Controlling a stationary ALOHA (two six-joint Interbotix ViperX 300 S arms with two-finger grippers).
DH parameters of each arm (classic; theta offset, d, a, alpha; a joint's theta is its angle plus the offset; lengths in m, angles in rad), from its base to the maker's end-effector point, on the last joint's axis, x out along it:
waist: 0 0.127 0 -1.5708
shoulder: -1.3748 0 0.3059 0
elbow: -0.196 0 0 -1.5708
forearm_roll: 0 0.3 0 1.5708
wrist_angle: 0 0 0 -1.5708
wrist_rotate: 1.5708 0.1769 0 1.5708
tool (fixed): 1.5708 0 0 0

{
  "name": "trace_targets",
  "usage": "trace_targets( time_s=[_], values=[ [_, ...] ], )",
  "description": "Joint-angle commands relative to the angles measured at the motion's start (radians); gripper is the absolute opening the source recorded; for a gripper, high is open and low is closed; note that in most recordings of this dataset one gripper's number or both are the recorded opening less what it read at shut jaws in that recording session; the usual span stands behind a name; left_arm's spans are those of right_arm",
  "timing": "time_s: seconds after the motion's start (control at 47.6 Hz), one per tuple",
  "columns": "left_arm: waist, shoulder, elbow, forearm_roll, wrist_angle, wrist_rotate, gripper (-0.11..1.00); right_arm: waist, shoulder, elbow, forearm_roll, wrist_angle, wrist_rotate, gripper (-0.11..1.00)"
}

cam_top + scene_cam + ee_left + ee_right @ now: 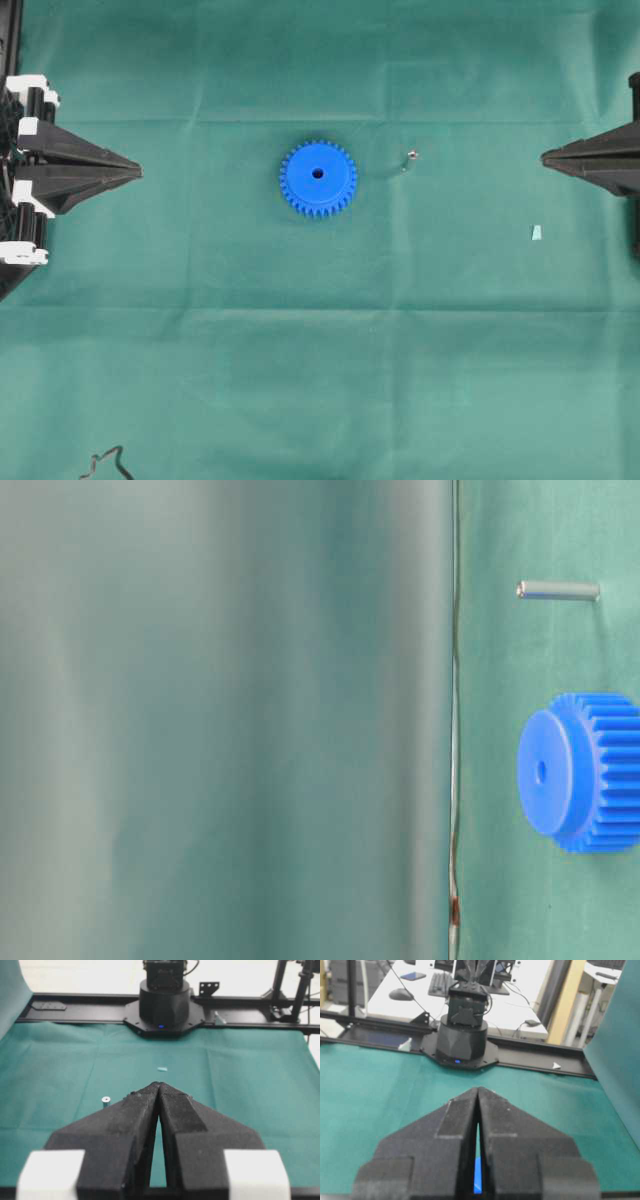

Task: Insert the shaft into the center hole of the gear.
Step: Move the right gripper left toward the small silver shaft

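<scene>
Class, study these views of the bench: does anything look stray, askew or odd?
One stray item: a small pale scrap lies on the green cloth near the right gripper, apart from the gear and the shaft. The shaft stands upright beside the gear. A dark cable end pokes in at the bottom edge.

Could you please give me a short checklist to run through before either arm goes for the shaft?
1. Shaft free on the cloth, apart from the gear: ok.
2. Shaft's pose: standing on end seen from overhead: ok.
3. Center hole unblocked and facing up: ok.
4. Right claw ready to grip: not ok, it is shut.
5. Left claw ready to steady the gear: not ok, also shut.
6. Pale scrap away from the shaft: ok.
</scene>
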Motion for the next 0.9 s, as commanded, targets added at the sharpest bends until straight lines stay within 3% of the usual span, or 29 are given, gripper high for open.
trace_targets(
  time_s=[0.0,0.231,0.631,0.736,0.883],
  values=[
    [0.005,0.009,-0.043,0.014,0.018,-0.002,0.00,-0.005,0.009,-0.015,0.000,-0.005,-0.009,0.02],
    [0.005,0.005,-0.049,0.015,0.037,-0.002,0.00,-0.020,0.012,-0.055,0.014,0.091,0.011,0.02],
    [0.005,0.008,-0.048,0.015,0.049,0.000,0.00,-0.084,0.123,-0.089,0.014,0.097,0.011,0.04],
    [0.005,0.011,-0.049,0.017,0.049,0.000,0.00,-0.112,0.184,-0.101,0.014,0.078,0.011,0.21],
    [0.005,0.012,-0.049,0.017,0.049,0.002,0.00,-0.170,0.325,-0.110,0.012,0.048,0.009,0.63]
  ],
)
